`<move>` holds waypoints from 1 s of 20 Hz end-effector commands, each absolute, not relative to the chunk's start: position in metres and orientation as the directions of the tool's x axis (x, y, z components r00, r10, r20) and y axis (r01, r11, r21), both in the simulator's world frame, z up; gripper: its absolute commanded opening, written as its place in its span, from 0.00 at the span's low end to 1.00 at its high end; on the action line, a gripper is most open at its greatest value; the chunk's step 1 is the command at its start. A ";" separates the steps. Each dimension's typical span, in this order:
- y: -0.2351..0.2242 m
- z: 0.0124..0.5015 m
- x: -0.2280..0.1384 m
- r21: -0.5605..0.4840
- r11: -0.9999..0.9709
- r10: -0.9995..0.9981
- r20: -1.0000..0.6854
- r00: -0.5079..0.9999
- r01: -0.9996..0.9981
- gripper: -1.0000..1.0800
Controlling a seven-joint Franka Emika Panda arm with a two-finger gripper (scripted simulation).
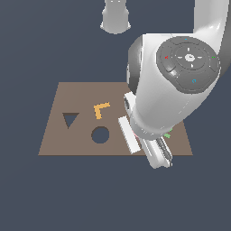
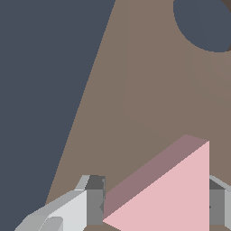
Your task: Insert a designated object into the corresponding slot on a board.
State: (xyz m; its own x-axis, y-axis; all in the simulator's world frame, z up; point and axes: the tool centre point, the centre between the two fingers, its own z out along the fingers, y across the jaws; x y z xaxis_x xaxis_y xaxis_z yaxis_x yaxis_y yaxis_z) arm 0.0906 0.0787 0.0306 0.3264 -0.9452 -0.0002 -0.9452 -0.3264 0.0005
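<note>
Pink triangle piece [image 2: 173,198] sits between the two fingers [image 2: 92,203] of the gripper [image 2: 155,205] in the wrist view, one finger at its pointed corner and the other at its flat edge, so the jaws look pinched on it, though whether both pads truly touch is hard to confirm from this close crop. The piece appears low over or on the board [image 1: 81,97], well apart from the triangular slot [image 1: 70,120], with the round hole [image 1: 100,135] lying between the two. In the exterior view the arm's bulk hides most of the piece; only a sliver of pink shows at the fingers, and a bit of green beside the wrist. An orange L-shaped piece [image 1: 101,109] lies just beyond the round hole. Gripping across corner and opposite edge probably keeps the flat shape from twisting, which matters since it must match the slot's downward point. The carry to the slot seems not yet done.
</note>
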 end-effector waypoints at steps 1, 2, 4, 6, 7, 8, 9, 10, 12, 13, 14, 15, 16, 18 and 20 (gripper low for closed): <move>0.079 0.030 0.091 0.000 -0.326 -0.945 0.000 0.326 -0.945 0.00; 0.079 0.030 0.091 0.000 -0.326 -0.945 0.000 0.326 -0.945 0.00; 0.079 0.030 0.091 0.000 -0.326 -0.945 0.000 0.326 -0.945 0.00; 0.079 0.030 0.091 0.000 -0.326 -0.945 0.000 0.326 -0.945 0.00; 0.079 0.030 0.091 0.000 -0.326 -0.945 0.000 0.326 -0.945 0.00; 0.079 0.030 0.091 0.000 -0.326 -0.945 0.000 0.326 -0.945 0.00; 0.079 0.031 0.091 -0.001 -0.326 -0.945 0.000 0.326 -0.945 0.00; 0.079 0.031 0.091 -0.001 -0.326 -0.945 0.000 0.326 -0.945 0.00; 0.079 0.031 0.091 -0.001 -0.328 -0.945 0.000 0.328 -0.945 0.00; 0.078 0.031 0.090 -0.001 -0.331 -0.943 0.000 0.331 -0.943 0.00; 0.078 0.031 0.089 -0.001 -0.336 -0.942 0.000 0.336 -0.942 0.00; 0.078 0.031 0.088 -0.001 -0.341 -0.940 0.000 0.341 -0.940 0.00; 0.077 0.031 0.087 -0.001 -0.347 -0.938 0.000 0.347 -0.938 0.00; 0.076 0.031 0.085 -0.001 -0.364 -0.931 0.000 0.364 -0.931 0.00; 0.075 0.031 0.081 -0.001 -0.385 -0.923 0.000 0.385 -0.923 0.00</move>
